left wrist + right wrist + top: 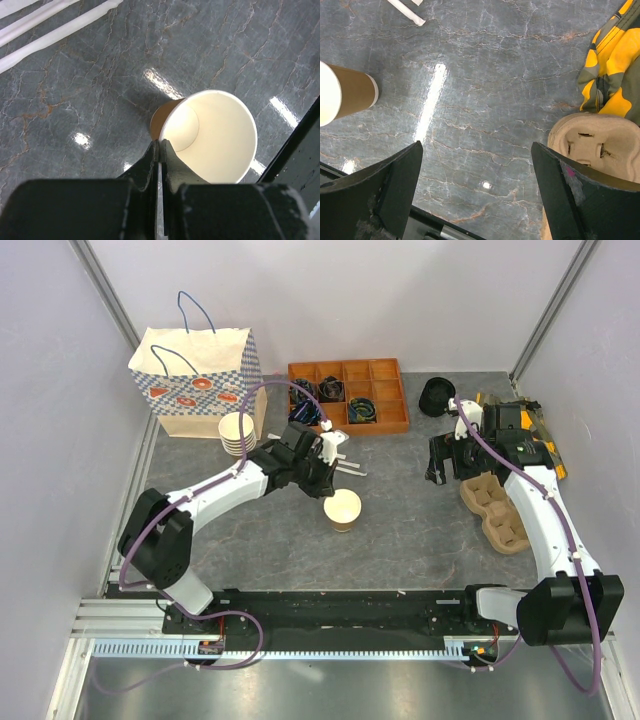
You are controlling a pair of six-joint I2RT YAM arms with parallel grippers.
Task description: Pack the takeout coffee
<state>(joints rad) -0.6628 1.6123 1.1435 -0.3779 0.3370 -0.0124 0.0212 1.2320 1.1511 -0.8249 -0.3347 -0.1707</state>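
Kraft paper, thin-walled and empty as far as I can see: the cup [342, 508] stands upright on the grey table [400, 540] near the middle of the top view, mouth open, cream inside, no lid on it. My left jaws are pressed together right at its rim, at the lower centre of the left wrist view (whether a sliver of wall is nipped between them or they only touch the outside, I cannot tell). My right jaws are spread wide over the table and hold nothing. The pulp carrier [493, 508] sits at the lower right of the right wrist view and the cup at its left edge.

I judge the cup to be very light, easy to tip or skid on this glossy surface, and soft: squeezed at mid-wall it would go oval and crease. The rolled rim is its stiffest part, the base ring next. A gentle hold across the body just under the rim seems best to me; a rim pinch may serve for a short carry but lets it swing. A round black thing [437, 395] at the upper right of the top view looks like the lid.
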